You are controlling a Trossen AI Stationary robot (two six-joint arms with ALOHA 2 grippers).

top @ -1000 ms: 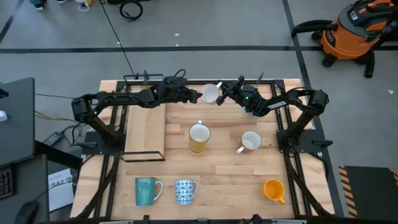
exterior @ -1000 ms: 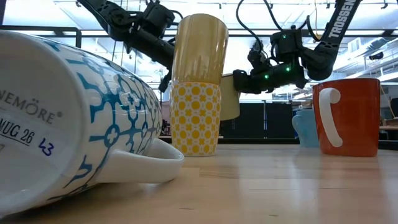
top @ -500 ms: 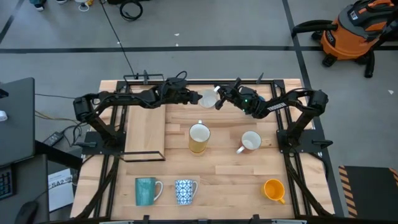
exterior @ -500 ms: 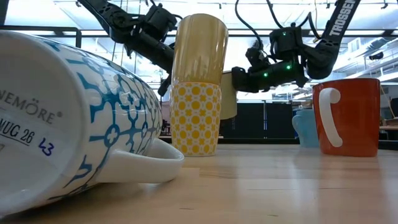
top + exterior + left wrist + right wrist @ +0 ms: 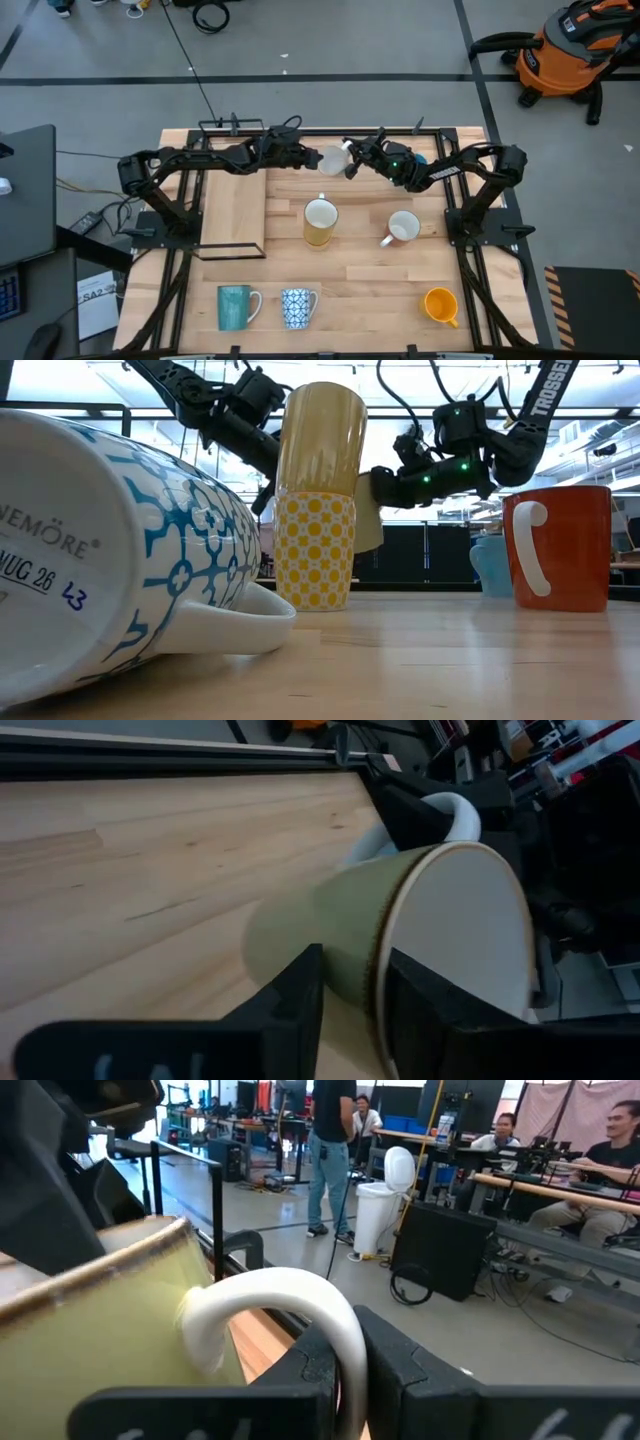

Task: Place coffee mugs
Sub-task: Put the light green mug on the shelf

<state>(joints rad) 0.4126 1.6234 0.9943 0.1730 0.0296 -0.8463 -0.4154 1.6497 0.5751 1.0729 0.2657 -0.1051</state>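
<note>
A pale yellow mug (image 5: pixel 332 157) with a white handle and a white inside hangs in the air near the table's far edge, between both grippers. My left gripper (image 5: pixel 312 157) is shut on it from the left and my right gripper (image 5: pixel 350 163) from the right. In the low view the mug (image 5: pixel 369 520) shows partly behind a yellow patterned mug (image 5: pixel 313 550) that carries a pale yellow cup (image 5: pixel 321 436) on top. This stack (image 5: pixel 320 222) stands at mid-table. A red mug (image 5: pixel 403 228) stands to its right. My left gripper pinches the mug's wall at the rim (image 5: pixel 381 956), one finger (image 5: pixel 430 1010) inside the mug and one finger (image 5: pixel 292 995) outside. It comes slanting down from the table's left, and the mug is held roughly upright, lifted clear. My right gripper pinches the white handle (image 5: pixel 300 1295) between its two fingers, at the loop's outer curve, reaching in from the table's right.
A teal mug (image 5: pixel 237 306), a blue-and-white mug (image 5: pixel 298 307) and an orange mug (image 5: pixel 440 305) sit along the near edge. A light blue mug (image 5: pixel 488 565) stands far right. A black wire frame (image 5: pixel 232 212) lies on the left. People stand in the room beyond.
My right gripper has moved toward the table's left, closer to my left gripper, and the mug between them has shifted slightly left and toward the near edge. The left arm has sunk a little as its gripper closes.
</note>
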